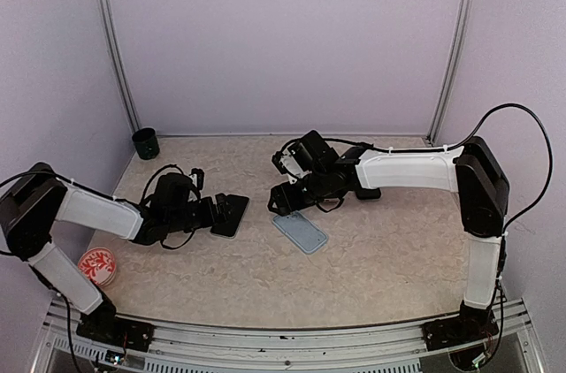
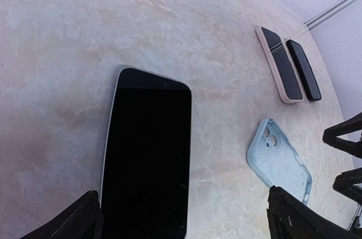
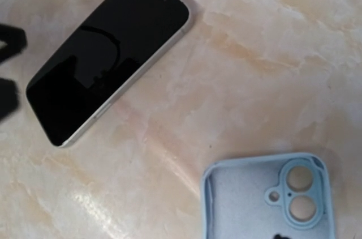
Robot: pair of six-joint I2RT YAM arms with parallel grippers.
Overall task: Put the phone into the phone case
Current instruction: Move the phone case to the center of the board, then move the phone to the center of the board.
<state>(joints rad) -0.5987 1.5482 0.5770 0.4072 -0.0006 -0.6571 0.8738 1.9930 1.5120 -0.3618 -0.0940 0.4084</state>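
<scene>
The phone (image 1: 232,214) lies flat on the table with its black screen up. My left gripper (image 1: 219,213) is open wide, and the phone's (image 2: 147,154) near end lies between its fingers (image 2: 79,219), closer to the left one. The light blue phone case (image 1: 301,232) lies hollow side up to the right of the phone, empty. My right gripper (image 1: 286,200) hovers just over the case's far end; the left wrist view shows its fingers (image 2: 344,137) apart with nothing between them. The right wrist view shows the case (image 3: 266,202) and the phone (image 3: 107,58), but not its own fingers.
A black cup (image 1: 145,143) stands at the back left. A red-and-white round dish (image 1: 97,267) sits near the left arm's base. A pink-cased phone (image 2: 279,63) and a black phone (image 2: 304,70) lie side by side beyond the case. Walls enclose the table.
</scene>
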